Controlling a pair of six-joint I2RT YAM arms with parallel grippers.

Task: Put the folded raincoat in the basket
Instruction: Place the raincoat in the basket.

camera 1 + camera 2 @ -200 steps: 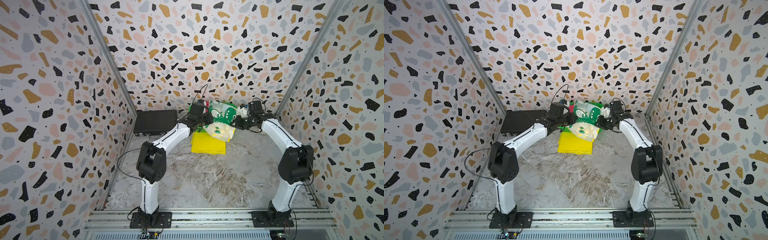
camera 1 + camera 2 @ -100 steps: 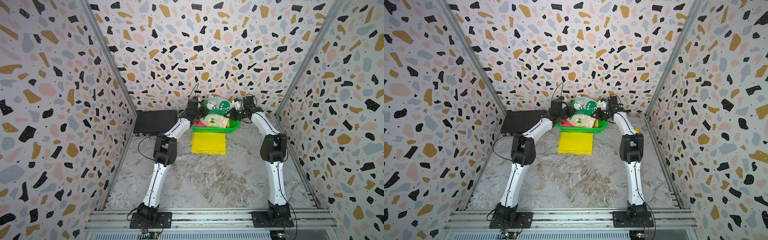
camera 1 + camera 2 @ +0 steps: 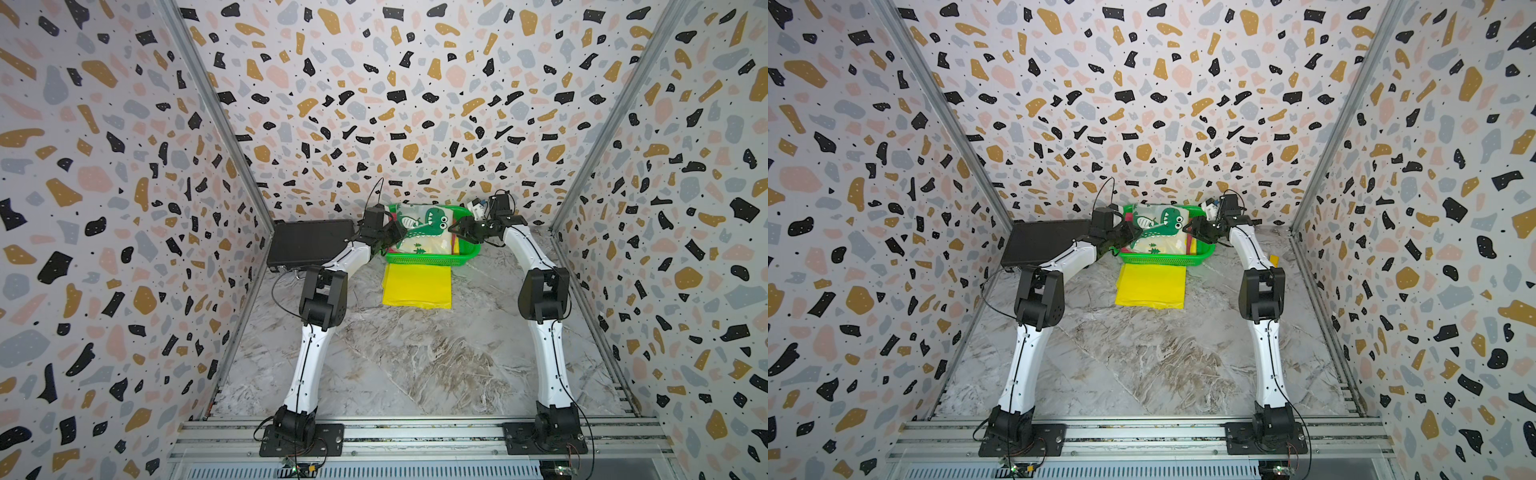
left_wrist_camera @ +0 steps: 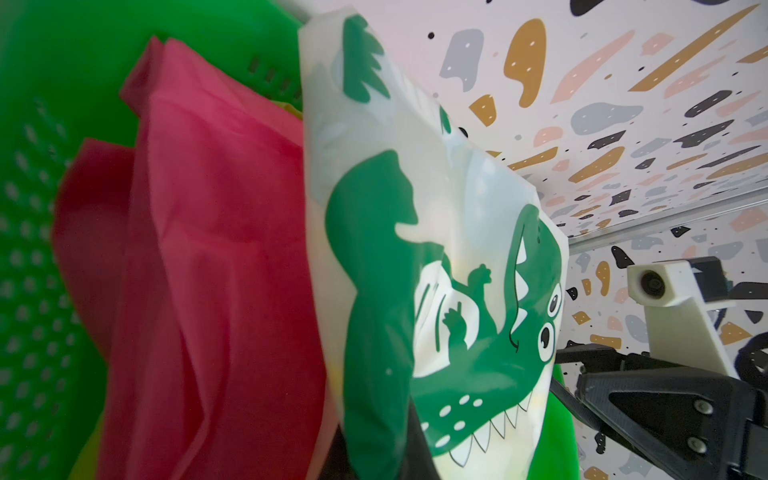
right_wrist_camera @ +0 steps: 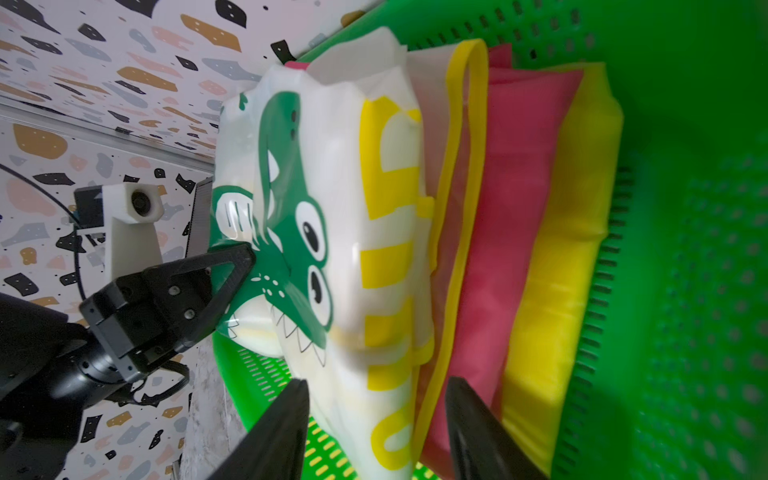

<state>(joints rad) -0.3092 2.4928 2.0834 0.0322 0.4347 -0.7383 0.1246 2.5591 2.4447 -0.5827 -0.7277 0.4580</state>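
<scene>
Dino-print raincoat lies in the basket at the counter's 12 o'clock end, on top of a pink bundle and a yellow bundle. At its 3 o'clock edge, right tool has jaws wide, straddling the fabric. At 9 o'clock, left tool has jaws narrow; can't tell if it's pinching. Flat yellow sheet at the basket's 6, black case at its 9.

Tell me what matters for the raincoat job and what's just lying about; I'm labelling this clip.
Job: dinosaur-print raincoat, lying in the green basket; left gripper and right gripper at its ends.
Lying about: black case; yellow folded sheet on the table; red coat and yellow coat, also in the basket.
</scene>
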